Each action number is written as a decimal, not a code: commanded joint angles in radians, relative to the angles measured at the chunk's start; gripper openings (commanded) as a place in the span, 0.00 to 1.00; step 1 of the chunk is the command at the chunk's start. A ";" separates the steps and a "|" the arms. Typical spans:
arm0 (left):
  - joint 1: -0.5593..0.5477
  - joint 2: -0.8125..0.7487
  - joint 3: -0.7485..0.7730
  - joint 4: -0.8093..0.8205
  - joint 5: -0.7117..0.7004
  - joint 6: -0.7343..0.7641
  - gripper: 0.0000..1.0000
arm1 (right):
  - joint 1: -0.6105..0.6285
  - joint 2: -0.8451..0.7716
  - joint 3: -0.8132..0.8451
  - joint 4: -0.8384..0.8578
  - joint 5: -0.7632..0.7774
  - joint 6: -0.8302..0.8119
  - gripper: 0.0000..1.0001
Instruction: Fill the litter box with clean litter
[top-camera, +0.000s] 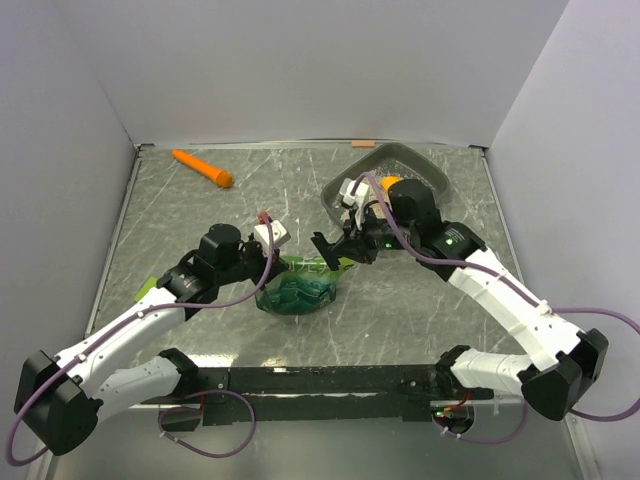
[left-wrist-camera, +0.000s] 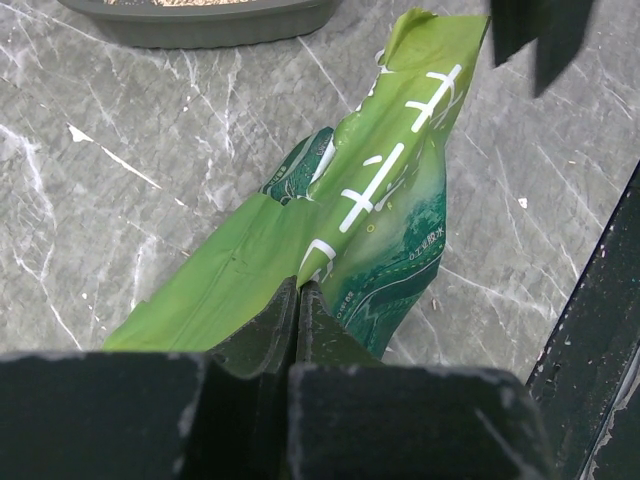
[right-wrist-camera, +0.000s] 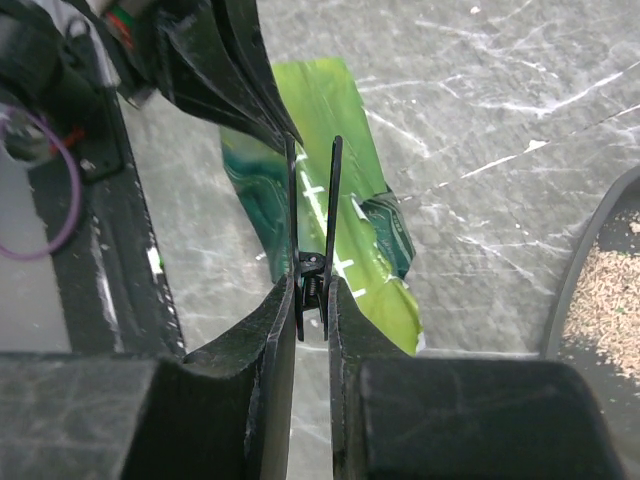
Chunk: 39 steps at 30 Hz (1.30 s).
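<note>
White arm links (top-camera: 120, 345), black joints (top-camera: 560, 385), looping purple cables (top-camera: 600, 312), matte black jaws.

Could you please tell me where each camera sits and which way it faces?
Top: above and behind the bases, looking down on the table; left arm and right arm both show.
Left wrist: looks along the shut left gripper at the green bag, litter box beyond.
Right wrist: looks past the right gripper, pinching a black clip, at the bag; left arm at upper left.
All views share the bag and litter box.
</note>
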 joint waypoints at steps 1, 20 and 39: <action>-0.004 -0.017 -0.018 -0.016 -0.002 -0.015 0.01 | 0.015 0.025 0.030 0.061 -0.055 -0.153 0.00; -0.005 -0.071 -0.031 -0.005 0.023 -0.031 0.01 | 0.049 0.082 0.019 0.110 -0.154 -0.407 0.00; -0.005 -0.075 -0.027 -0.011 0.003 -0.035 0.01 | 0.069 0.192 0.111 -0.180 0.009 -0.504 0.00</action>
